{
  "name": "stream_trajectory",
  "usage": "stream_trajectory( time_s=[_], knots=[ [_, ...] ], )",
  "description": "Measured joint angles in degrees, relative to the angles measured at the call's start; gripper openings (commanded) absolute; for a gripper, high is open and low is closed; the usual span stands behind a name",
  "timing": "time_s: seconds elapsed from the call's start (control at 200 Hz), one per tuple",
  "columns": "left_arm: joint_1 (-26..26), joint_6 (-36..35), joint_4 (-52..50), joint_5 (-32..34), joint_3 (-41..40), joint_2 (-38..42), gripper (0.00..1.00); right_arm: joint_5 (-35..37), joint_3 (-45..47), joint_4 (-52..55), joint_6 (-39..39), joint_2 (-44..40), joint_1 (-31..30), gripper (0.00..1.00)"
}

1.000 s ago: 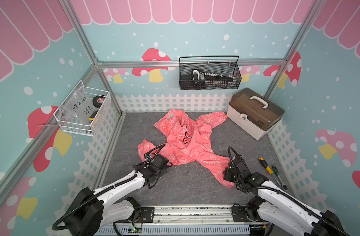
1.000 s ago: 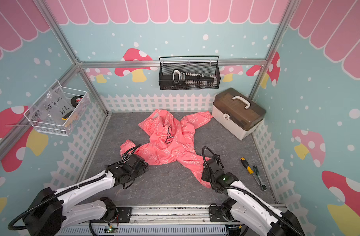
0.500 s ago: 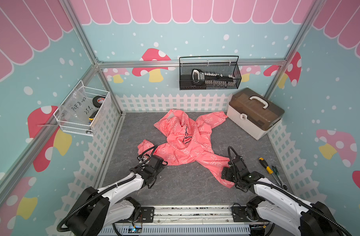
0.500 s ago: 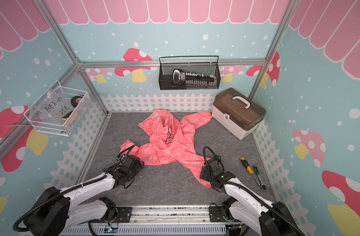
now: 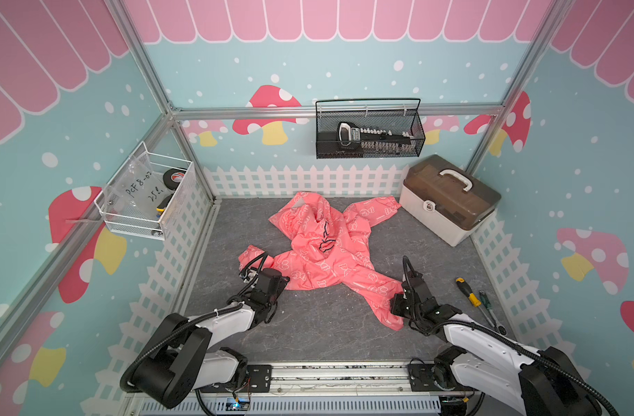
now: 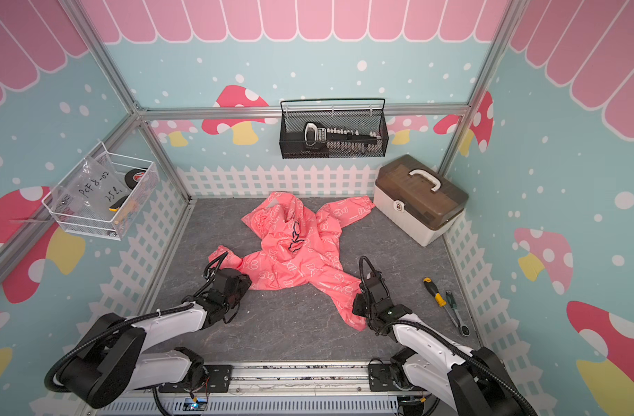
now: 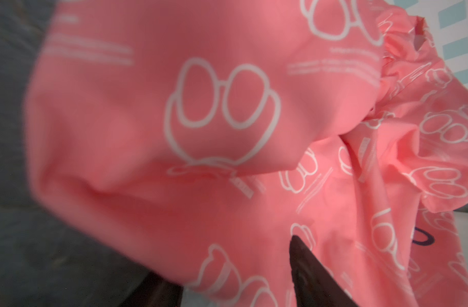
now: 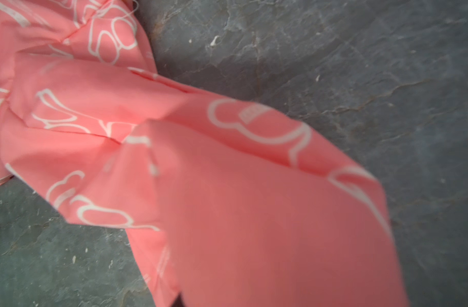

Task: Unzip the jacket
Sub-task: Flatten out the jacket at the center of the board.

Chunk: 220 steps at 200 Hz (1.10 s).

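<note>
The jacket [image 5: 322, 252] lies crumpled on the counter [image 5: 326, 331], one edge pinched in the closed right fingers [image 5: 396, 306], a sleeve [image 5: 252, 254] draped between the left fingers [image 7: 315, 271] (grip indeterminate), presumably to spread it flat for unzipping.

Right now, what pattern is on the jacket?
The jacket is coral pink with white outline bear prints, clearest in the left wrist view.

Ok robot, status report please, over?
Right hand shut on jacket. Left hand open, cloth between fingers. Jacket crumpled, zipper hidden. Toolbox, screwdriver clear of it.
</note>
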State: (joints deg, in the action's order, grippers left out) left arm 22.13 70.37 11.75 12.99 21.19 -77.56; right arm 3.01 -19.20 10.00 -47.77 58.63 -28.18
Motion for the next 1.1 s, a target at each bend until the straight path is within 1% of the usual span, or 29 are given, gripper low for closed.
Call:
stream_trajectory(
  time_s=[0.085,0.15,0.185,0.26,0.345,0.41,0.485,0.59,0.695,0.786,0.886,1.011,1.101],
  knots=[
    [-2.91,-2.03,4.33,-5.75,2.71,-5.9,0.25,1.27,-4.79,4.68,2.32,0.0,0.02,0.0],
    [-4.87,-3.82,6.64,-10.21,4.68,-9.49,0.17,2.64,-9.99,7.74,4.83,-0.07,0.04,0.0],
    [-5.53,-4.76,7.13,-11.93,5.33,-10.47,0.13,3.34,-13.0,8.87,6.34,-0.2,0.09,0.0],
    [-6.03,-6.71,6.82,-14.14,6.08,-10.23,0.0,5.03,-19.8,10.45,9.79,-0.92,0.13,0.0],
    [-5.97,-9.62,4.13,-15.23,6.88,-6.86,0.0,6.69,-27.3,11.15,13.77,-1.84,0.22,0.0],
    [-5.97,-12.28,0.09,-14.47,7.93,-1.25,0.0,7.72,-32.46,11.58,16.96,-2.05,0.39,0.0],
    [-5.95,-15.72,-5.6,-12.33,10.38,6.82,0.0,8.87,-38.01,12.02,20.87,-1.99,0.44,0.0],
    [-5.92,-21.68,-13.68,-8.31,15.96,17.9,0.0,10.73,-45.42,12.52,26.69,-1.9,0.44,0.0],
    [-5.81,-27.52,-20.39,-4.74,22.27,25.68,0.0,11.65,-50.99,12.48,32.48,-2.05,0.44,0.0],
    [-5.73,-31.74,-25.35,-2.91,27.58,28.76,0.0,10.84,-52.35,10.27,37.66,-3.54,0.35,0.0],
    [-5.46,-35.12,-30.16,-2.54,32.26,29.35,0.0,8.79,-52.35,8.76,42.12,-6.38,0.33,0.0],
    [-4.63,-37.83,-34.84,-3.76,35.47,29.4,0.0,6.23,-52.41,7.87,46.56,-10.64,0.24,0.0],
    [-2.1,-40.3,-37.48,-4.72,37.0,30.27,0.0,5.99,-51.78,6.29,49.44,-14.75,-0.04,0.0]
  ],
)
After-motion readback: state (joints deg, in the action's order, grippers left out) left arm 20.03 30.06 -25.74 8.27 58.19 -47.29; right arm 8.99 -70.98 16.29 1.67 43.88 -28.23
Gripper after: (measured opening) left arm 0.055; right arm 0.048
